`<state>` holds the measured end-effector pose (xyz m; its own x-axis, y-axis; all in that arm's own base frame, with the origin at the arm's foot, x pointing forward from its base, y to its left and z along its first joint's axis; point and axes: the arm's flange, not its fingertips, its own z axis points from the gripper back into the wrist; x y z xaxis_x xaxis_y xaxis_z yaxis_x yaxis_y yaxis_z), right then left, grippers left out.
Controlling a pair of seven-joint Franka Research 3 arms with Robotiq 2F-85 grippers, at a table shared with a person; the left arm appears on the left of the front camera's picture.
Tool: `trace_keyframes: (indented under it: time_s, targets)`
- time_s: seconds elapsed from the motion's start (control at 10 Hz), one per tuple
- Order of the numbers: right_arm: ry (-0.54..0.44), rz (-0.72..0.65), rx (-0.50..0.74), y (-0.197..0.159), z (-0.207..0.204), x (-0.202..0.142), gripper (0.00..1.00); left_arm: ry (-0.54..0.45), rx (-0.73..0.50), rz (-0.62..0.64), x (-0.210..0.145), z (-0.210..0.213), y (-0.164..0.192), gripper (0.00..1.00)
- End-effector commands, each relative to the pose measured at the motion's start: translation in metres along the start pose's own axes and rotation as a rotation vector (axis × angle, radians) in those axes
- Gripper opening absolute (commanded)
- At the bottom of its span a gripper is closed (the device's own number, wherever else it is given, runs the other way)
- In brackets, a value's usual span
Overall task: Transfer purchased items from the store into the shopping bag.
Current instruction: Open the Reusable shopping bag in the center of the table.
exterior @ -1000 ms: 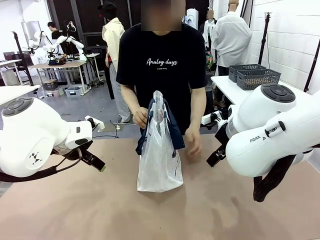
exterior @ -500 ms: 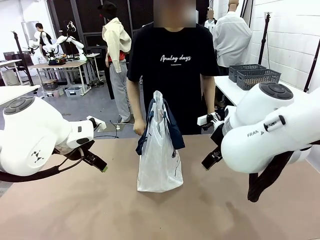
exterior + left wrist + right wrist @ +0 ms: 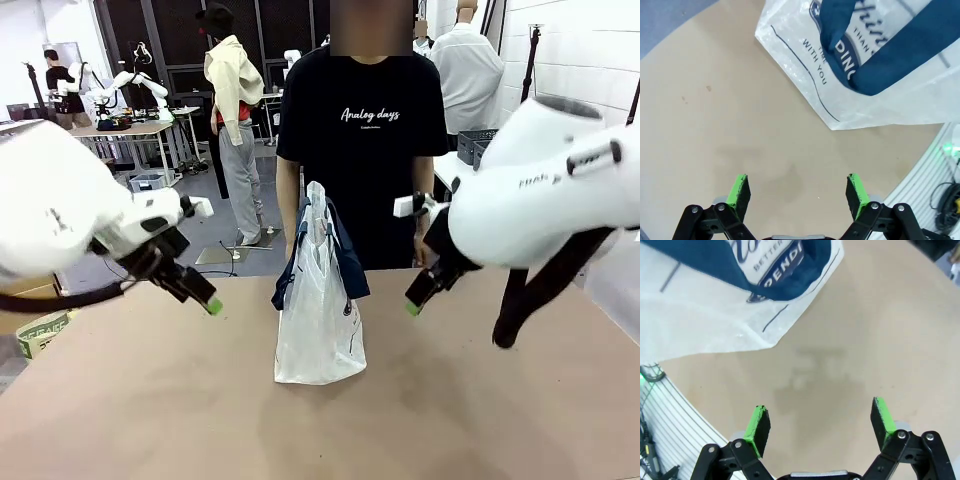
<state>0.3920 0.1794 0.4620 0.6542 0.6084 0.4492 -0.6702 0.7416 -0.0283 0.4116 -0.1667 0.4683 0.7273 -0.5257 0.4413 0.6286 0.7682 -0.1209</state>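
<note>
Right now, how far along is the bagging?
Done: the shopping bag stands upright on the table, handles drooping. In hand: nothing; the left gripper and right gripper hover either side of it, jaws open and empty. Left: no item in sight; the table around the bag is bare.

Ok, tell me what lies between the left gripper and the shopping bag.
Only bare table: in the left wrist view it stretches from the open left gripper to the shopping bag, with nothing lying on it.
</note>
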Motion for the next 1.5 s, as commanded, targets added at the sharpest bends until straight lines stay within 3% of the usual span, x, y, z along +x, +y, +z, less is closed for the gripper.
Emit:
trace_keyframes:
  time_s: [0.0,0.4,0.5,0.8,1.0,1.1,1.4]
  targets:
    - [0.014,0.022,-0.052,-0.004,0.033,0.042,1.00,0.041,0.062,0.092,0.039,0.025,0.004,1.00]
    - [-0.046,0.008,-0.067,-0.006,0.073,0.131,1.00,-0.091,-0.007,0.063,0.098,0.050,-0.003,1.00]
    - [-0.033,0.023,-0.033,-0.001,0.077,0.093,1.00,-0.037,0.032,0.093,0.078,0.051,-0.001,1.00]
    - [-0.033,0.023,-0.033,-0.001,0.077,0.093,1.00,-0.051,0.025,0.089,0.092,0.050,-0.006,1.00]
    - [-0.002,-0.051,-0.051,-0.001,0.080,0.126,1.00,0.136,0.050,0.280,0.110,0.062,-0.023,1.00]
    - [0.074,-0.090,-0.081,-0.003,0.078,0.147,1.00,0.223,0.111,0.436,0.124,0.066,-0.025,1.00]
    - [0.165,-0.226,-0.120,-0.001,0.070,0.217,1.00,0.265,0.076,0.568,0.150,0.060,-0.044,1.00]
